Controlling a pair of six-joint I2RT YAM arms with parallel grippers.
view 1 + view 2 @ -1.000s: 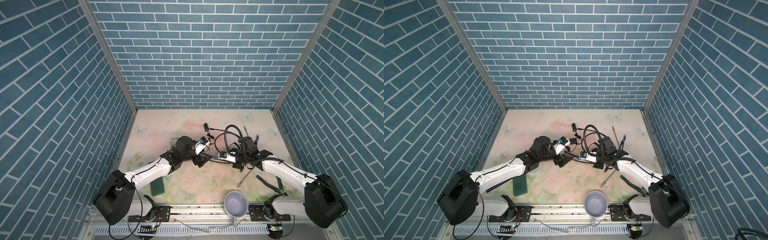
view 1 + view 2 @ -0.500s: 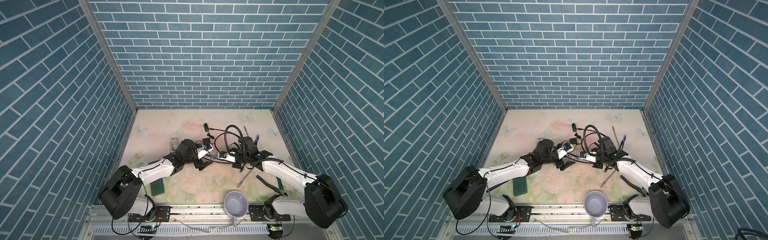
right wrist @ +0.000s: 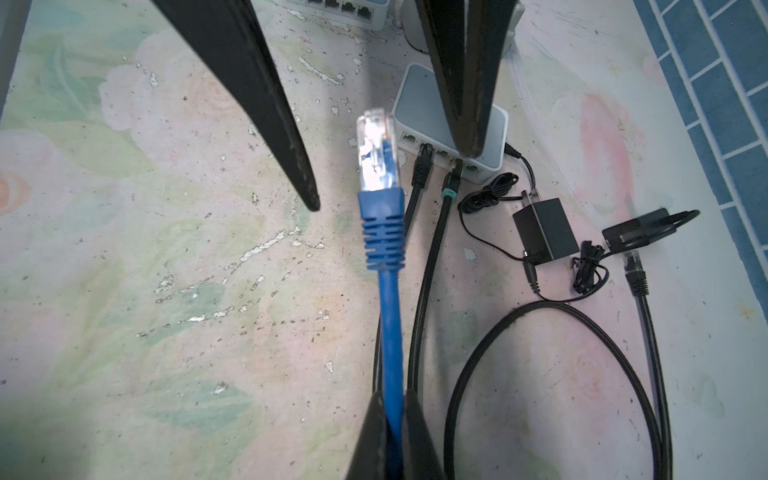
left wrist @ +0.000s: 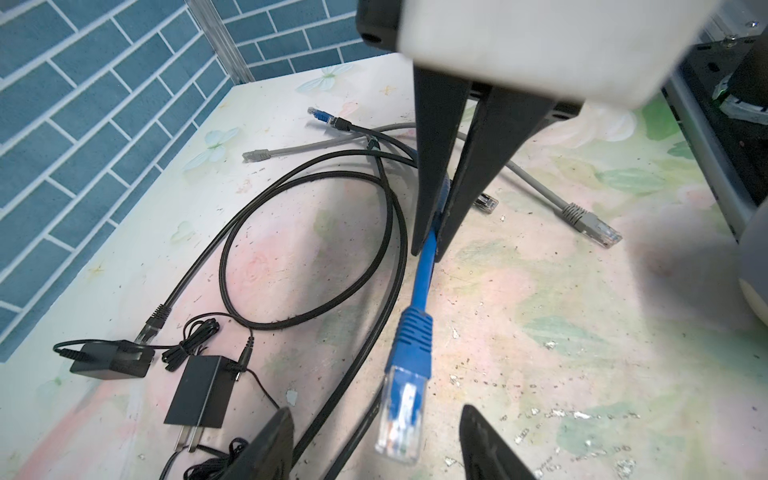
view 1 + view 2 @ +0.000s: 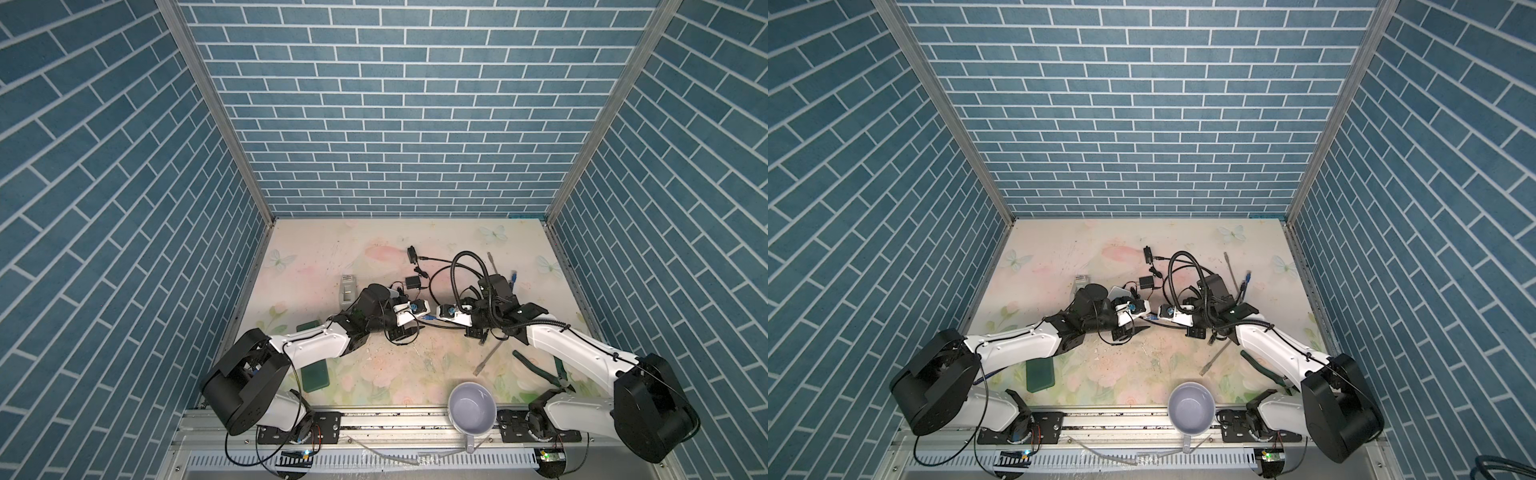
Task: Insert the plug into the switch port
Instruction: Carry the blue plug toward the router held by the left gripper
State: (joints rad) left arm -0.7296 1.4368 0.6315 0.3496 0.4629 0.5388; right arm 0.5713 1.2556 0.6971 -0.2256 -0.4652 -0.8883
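Right pincer [image 3: 392, 415]: clenched on blue network cable [image 3: 390, 324] | its clear plug [image 3: 376, 145]: lifted, near small white switch box [image 3: 411, 104] | left pincer [image 3: 390, 176]: released, fingers either side of plug, not touching, one hiding part of the switch | nearby: two black cables [image 3: 422, 166] in switch ports, black power adapter [image 3: 544, 232] beside | table [image 3: 166, 291]: scuffed pastel floral | walls [image 5: 374, 104]: blue brick

No text, brand or number is legible anywhere. The small grey box-shaped device [image 5: 347, 291] near the table's left edge bears a pale patch, its marks too small to read.
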